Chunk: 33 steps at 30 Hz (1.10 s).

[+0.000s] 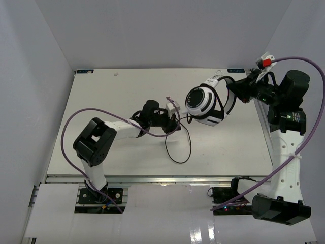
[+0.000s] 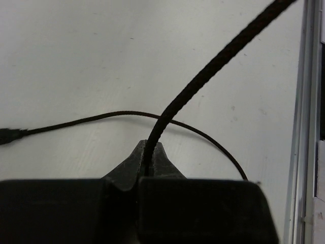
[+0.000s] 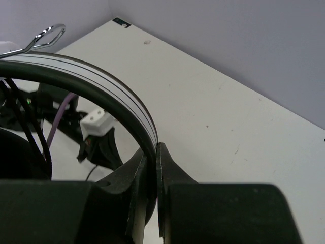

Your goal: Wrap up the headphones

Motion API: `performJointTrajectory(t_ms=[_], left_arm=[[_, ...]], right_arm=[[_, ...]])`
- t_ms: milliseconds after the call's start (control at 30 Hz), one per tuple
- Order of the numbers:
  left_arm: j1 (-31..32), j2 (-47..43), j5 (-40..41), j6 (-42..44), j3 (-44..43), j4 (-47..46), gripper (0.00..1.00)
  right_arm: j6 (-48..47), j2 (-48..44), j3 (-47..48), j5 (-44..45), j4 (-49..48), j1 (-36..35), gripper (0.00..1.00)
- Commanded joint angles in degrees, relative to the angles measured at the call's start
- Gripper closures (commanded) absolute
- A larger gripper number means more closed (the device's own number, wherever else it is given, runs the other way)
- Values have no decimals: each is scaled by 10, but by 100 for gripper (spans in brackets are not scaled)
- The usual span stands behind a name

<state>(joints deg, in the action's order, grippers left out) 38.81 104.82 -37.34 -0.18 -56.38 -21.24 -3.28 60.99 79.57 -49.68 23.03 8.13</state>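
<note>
The white headphones (image 1: 203, 104) with black ear pads hang above the table at centre right. My right gripper (image 1: 234, 91) is shut on their white headband (image 3: 109, 89), which runs between my fingers in the right wrist view. My left gripper (image 1: 175, 121) is shut on the thin black cable (image 2: 203, 76) just left of the ear cup. The cable rises from my left jaws up to the right. More of the cable (image 1: 179, 147) hangs in a loop down to the table. A cable strand with a connector end (image 2: 10, 135) lies on the table.
The white table (image 1: 127, 91) has grey walls at the back and sides. A metal rail (image 2: 304, 127) runs along the table edge in the left wrist view. Purple arm cables (image 1: 81, 114) arc over both arms.
</note>
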Motion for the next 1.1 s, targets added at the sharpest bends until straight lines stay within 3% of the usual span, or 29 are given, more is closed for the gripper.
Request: performJointTrajectory(t_ms=[0,133,233,400,467,567,733,833,1067], left_arm=[[-74,-40,-50,12,-59,113,100],[-130,-20,-108,-32,-190,214,100],[-142,-15,-154,-56,-264,303,100],[-151,-17,-274,-142,-333,348,100],[-144,-19,-317,-210,-338,336,100],[-118,-38,-328,-283,-317,291,100],[-69,-90,-289,-479,-229,108,100],[-33,-104,-228,-518,-209,73,100],[25,-152,-62,-493,-152,68,99]], right_arm=[[-243,-33,-27,-67,44,1,92],[-398,-68,-93,-28,100,-11,92],[-439,-87,-151,83,73,-30,92],[-441,-114,-233,261,-30,-98,92],[-427,-119,-255,331,-89,-133,92],[-380,-116,-303,505,-175,-229,92],[-246,-55,-315,707,-323,-303,92],[-152,4,-284,819,-340,-313,92],[44,80,-151,815,-256,-303,92]])
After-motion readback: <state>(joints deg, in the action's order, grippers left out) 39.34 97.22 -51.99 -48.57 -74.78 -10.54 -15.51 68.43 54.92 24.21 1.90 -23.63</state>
